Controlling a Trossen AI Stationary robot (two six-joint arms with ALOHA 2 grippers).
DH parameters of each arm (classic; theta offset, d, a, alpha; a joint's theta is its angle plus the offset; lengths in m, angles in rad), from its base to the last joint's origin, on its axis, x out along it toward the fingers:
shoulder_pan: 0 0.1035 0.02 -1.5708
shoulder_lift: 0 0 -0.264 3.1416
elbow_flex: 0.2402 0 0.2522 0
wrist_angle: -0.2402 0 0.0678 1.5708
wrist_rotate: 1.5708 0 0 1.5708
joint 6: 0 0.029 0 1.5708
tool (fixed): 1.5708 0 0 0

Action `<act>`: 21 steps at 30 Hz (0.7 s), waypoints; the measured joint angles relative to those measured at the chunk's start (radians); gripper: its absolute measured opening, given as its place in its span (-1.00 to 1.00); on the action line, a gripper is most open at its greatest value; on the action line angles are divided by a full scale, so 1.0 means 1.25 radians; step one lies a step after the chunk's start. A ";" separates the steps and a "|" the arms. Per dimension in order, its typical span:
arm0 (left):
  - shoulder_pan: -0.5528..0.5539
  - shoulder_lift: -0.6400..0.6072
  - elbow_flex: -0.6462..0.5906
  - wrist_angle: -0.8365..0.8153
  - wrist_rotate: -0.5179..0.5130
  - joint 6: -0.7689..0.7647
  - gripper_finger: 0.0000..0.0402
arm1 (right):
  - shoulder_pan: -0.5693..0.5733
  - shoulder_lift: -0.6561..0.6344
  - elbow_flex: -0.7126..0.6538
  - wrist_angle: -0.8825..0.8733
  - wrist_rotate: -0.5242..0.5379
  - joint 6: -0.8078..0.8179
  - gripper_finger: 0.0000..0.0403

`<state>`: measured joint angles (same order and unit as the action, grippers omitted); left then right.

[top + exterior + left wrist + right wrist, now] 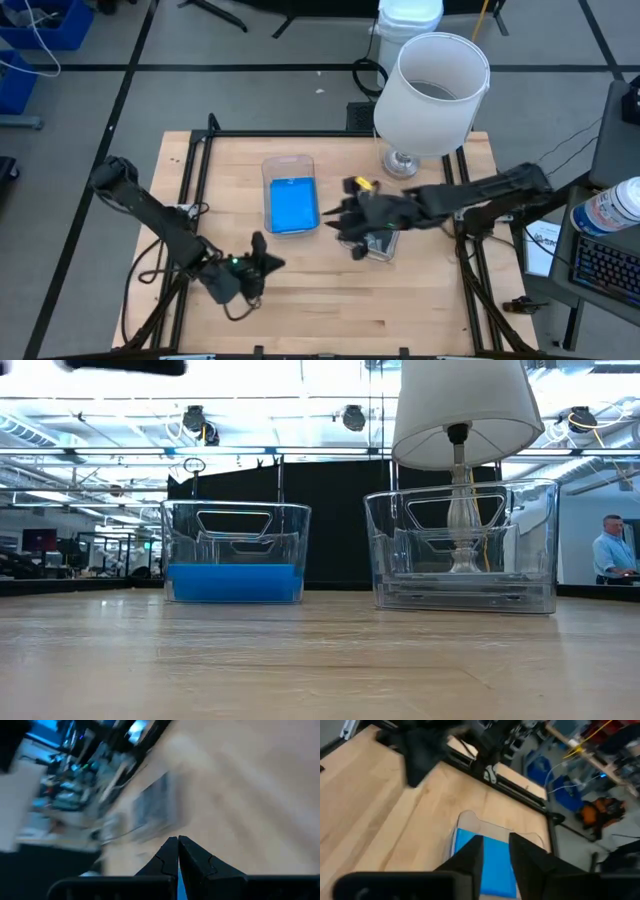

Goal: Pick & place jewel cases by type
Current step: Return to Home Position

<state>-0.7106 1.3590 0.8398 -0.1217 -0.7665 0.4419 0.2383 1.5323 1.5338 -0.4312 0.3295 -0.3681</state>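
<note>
— Right gripper [335, 225]: we record it hanging over the gap between the two bins. Its arm is stretched nearly level from the table's right side toward the middle, with the wrist above the right-hand bin. Its fingers [470, 857] stand a little apart, with nothing between them.
— Agreed. The left arm?
— It runs diagonally from the left side toward the front. The left gripper [268, 264] hangs well above the front half of the table and points inward. We note its fingertips [170, 852] pressed together and empty.
— Surroundings, by size?
— We see a wooden table [420, 310] and a white-shaded lamp [435, 90] at the right rear.
— Bins?
— The left clear bin [288, 160] and the right clear bin [460, 550] stand side by side, apart. The lamp is behind the right one.
— Cases?
— The blue jewel cases [292, 205] lie flat in the left clear bin. A low clear stack [465, 595] lines the right bin's floor. We cannot tell whether it holds discs.
</note>
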 joint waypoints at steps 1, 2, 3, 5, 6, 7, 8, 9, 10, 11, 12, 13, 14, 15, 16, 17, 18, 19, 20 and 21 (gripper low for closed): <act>0.014 0.000 0.042 -0.069 -0.016 0.022 -0.90 | 0.014 -0.028 -0.031 0.015 0.017 0.000 -0.62; 0.026 0.000 0.079 -0.124 -0.033 0.046 -0.90 | 0.026 -0.057 -0.065 0.035 0.031 0.001 -0.67; 0.037 -0.001 0.115 -0.177 -0.053 0.069 -0.91 | 0.037 -0.085 -0.099 0.058 0.040 0.001 -0.73; 0.057 -0.005 0.177 -0.271 -0.097 0.102 -0.95 | 0.058 -0.151 -0.177 0.083 0.057 0.001 -0.85; 0.068 -0.011 0.205 -0.316 -0.111 0.108 -0.97 | 0.065 -0.184 -0.216 0.097 0.071 0.004 -0.92; 0.081 -0.019 0.230 -0.355 -0.118 0.107 -0.98 | 0.071 -0.216 -0.255 0.113 0.080 0.008 -0.96; 0.096 -0.029 0.249 -0.386 -0.117 0.103 -0.97 | 0.078 -0.252 -0.300 0.134 0.097 0.014 -0.98; 0.113 -0.044 0.265 -0.414 -0.107 0.095 -0.96 | 0.084 -0.287 -0.342 0.150 0.119 0.024 -0.98; 0.129 -0.064 0.271 -0.431 -0.089 0.083 -0.96 | 0.089 -0.322 -0.383 0.176 0.141 0.034 -0.97; 0.147 -0.089 0.271 -0.442 -0.063 0.074 -0.95 | 0.094 -0.358 -0.423 0.205 0.157 0.046 -0.96; 0.168 -0.119 0.271 -0.443 -0.021 0.063 -0.95 | 0.099 -0.394 -0.463 0.229 0.163 0.058 -0.97; 0.194 -0.151 0.266 -0.429 0.032 0.049 -0.97 | 0.102 -0.431 -0.498 0.249 0.163 0.067 -0.98; 0.223 -0.189 0.257 -0.411 0.108 0.031 -0.98 | 0.104 -0.468 -0.532 0.271 0.159 0.072 -0.99; 0.254 -0.228 0.242 -0.388 0.197 0.013 -0.98 | 0.106 -0.503 -0.563 0.290 0.157 0.076 -0.99; 0.292 -0.266 0.223 -0.350 0.287 -0.008 -0.98 | 0.107 -0.536 -0.591 0.304 0.156 0.079 -0.99; 0.333 -0.303 0.200 -0.292 0.377 -0.030 -0.97 | 0.108 -0.571 -0.618 0.320 0.156 0.087 -0.99; 0.378 -0.337 0.172 -0.231 0.458 -0.058 -0.97 | 0.109 -0.604 -0.645 0.345 0.155 0.096 -0.99; 0.420 -0.365 0.144 -0.178 0.524 -0.110 -0.97 | 0.105 -0.635 -0.670 0.374 0.155 0.103 -1.00; 0.465 -0.388 0.117 -0.129 0.575 -0.173 -0.97 | 0.099 -0.665 -0.694 0.408 0.154 0.110 -1.00; 0.506 -0.406 0.094 -0.094 0.618 -0.228 -0.97 | 0.091 -0.693 -0.716 0.439 0.151 0.116 -1.00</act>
<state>-0.0787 0.8510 0.9571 -0.2394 0.0061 0.1569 0.3525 0.6665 0.6390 0.1169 0.5186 -0.2232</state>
